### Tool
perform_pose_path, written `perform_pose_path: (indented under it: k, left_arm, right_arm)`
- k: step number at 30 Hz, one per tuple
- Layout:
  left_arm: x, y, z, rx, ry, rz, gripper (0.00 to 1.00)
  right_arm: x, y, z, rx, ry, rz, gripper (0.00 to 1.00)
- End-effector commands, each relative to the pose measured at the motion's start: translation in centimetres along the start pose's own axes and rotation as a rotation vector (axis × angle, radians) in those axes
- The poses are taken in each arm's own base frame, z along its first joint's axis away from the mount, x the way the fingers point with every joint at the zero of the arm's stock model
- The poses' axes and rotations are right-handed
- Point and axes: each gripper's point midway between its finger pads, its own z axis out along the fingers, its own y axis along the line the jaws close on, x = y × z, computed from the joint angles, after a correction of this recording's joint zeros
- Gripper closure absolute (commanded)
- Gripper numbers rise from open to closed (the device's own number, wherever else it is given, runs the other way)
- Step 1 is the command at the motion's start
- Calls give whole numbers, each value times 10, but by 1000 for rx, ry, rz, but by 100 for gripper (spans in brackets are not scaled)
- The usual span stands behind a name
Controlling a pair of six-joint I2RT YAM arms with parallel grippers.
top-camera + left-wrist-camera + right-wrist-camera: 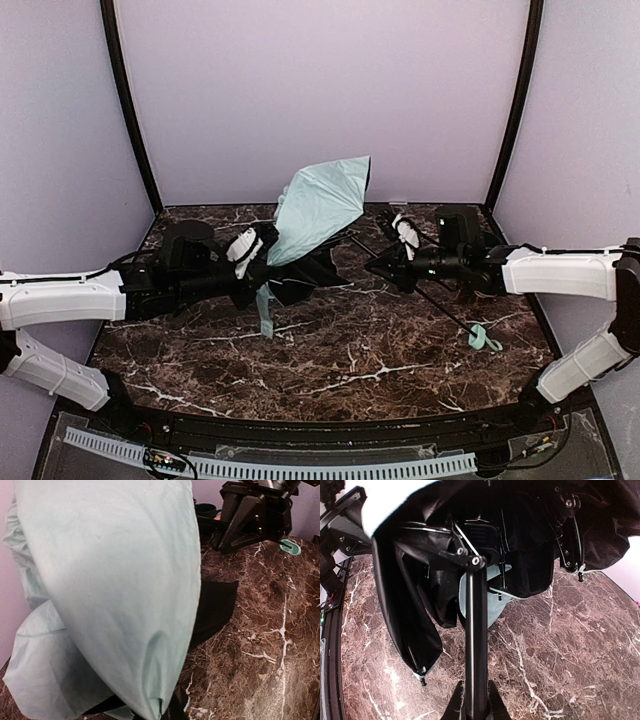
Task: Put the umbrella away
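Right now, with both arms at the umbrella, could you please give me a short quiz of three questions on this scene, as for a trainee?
1. True or false: the right gripper is shut on the black shaft of the umbrella.
2. Which colour is the fabric that fills the left wrist view? A: mint green; B: orange; C: white.
3. Where does the handle lie?

Key: 1 true. 2 A. 3 on the table, on the right arm's side.
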Motion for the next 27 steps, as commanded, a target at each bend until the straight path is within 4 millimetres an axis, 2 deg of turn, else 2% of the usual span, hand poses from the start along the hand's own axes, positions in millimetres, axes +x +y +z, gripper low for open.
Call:
perform_pose_path:
  k: [1,6,8,11,14,16,19,23,27]
  left_arm:
    - [-15,-39,-9,190,-75,32,100]
    - [-12,-86,-13,389,-113,56,100]
    - [-10,-108,-6,459,-101,69,100]
    - [-19,-139,5,557,-105,90,100]
    - [-25,-160,21,616,-93,116,100]
    - [-27,-161,30,610,-81,128,100]
    - [-28,-146,29,516,-102,168,100]
    - [-8,-129,13,419,-121,238,100]
    - [17,-108,15,325,-52,245,100]
  right_arm:
    - [-45,-8,-14,38,-137,-37,100]
    - [-61,-24,-19,84,-148,-11,100]
    - [-69,-27,-21,98,-159,-1,100]
    - [-78,-30,-21,100,-178,26,100]
    - [-84,-28,-19,79,-194,45,100]
    - [-88,-23,-21,54,-208,45,100]
    - [-87,-13,-27,13,-197,12,100]
    - [-70,0,-37,-81,-137,-9,100]
    - [-71,8,-50,-114,-149,-39,100]
